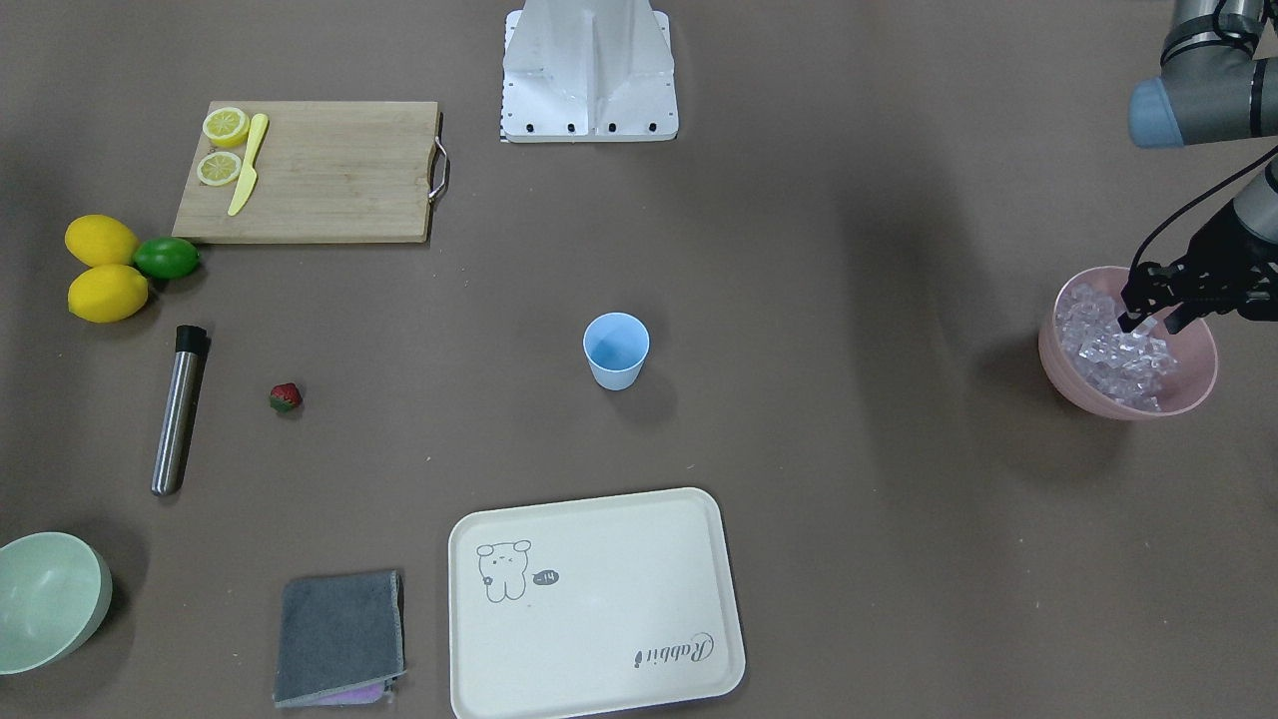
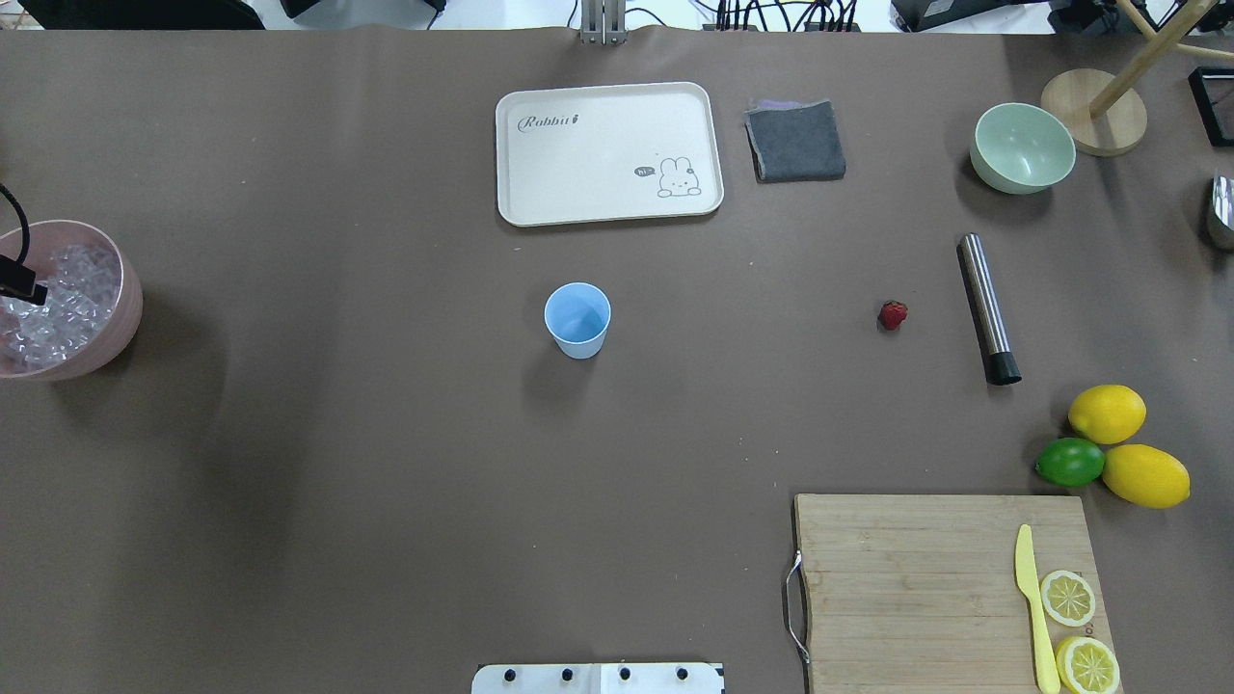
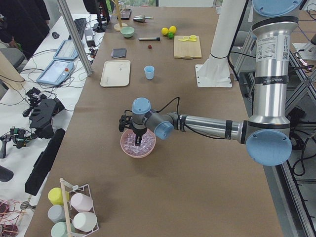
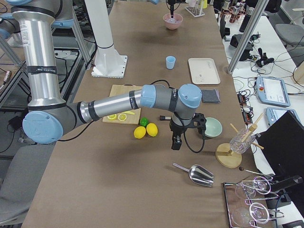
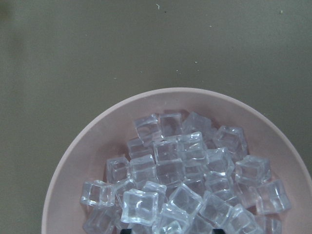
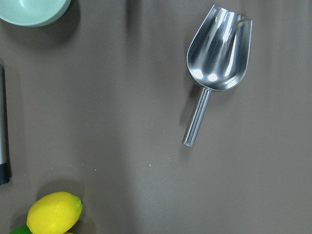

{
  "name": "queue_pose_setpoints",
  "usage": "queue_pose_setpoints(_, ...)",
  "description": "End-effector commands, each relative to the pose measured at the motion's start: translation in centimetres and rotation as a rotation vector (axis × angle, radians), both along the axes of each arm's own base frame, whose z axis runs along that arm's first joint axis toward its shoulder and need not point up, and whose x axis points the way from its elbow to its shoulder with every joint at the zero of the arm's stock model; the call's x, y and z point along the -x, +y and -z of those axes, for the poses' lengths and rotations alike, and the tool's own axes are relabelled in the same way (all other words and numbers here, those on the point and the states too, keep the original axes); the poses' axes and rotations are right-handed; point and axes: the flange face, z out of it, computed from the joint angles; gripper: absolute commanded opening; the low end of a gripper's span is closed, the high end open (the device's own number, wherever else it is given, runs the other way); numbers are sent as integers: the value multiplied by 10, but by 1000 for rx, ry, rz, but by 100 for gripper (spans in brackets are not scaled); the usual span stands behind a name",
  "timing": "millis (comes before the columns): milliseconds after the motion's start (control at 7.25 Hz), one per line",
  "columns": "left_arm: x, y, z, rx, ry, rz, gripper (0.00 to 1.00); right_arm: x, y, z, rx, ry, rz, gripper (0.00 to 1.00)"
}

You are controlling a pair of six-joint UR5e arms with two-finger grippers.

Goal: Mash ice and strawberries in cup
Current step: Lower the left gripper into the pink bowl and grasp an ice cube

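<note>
Overhead exterior shows you the plain light-blue cup (image 2: 577, 320) upright at mid-frame, the small red strawberry (image 2: 893, 314) to its right, and glassy ice cubes (image 2: 58, 294) heaped in the pink bowl (image 2: 133, 306) at the left edge. Your left tool (image 1: 1153, 318) hangs spread over them; the right tool (image 4: 176, 142) is open, gripping nothing.

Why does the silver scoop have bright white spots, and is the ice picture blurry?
Right wrist view: the metal scoop is shiny, so white glare spots, probably reflected lights, sit in its bowl. Left wrist view: the ice is sharp, with small glints. Front-facing view: the cup throws a soft shadow beside it.
</note>
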Motion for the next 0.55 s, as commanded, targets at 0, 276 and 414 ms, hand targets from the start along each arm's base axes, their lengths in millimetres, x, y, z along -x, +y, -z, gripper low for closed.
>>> queue_pose_setpoints(0, 0, -1, 1, -2, 0, 1, 63, 0, 1, -1, 2, 3, 0, 100)
queue_pose_setpoints(276, -1, -2, 2, 5, 3, 7, 51, 0, 1, -1, 1, 1, 0, 100)
queue_pose_setpoints(414, -2, -2, 1, 7, 3, 7, 44, 0, 1, -1, 1, 3, 0, 100)
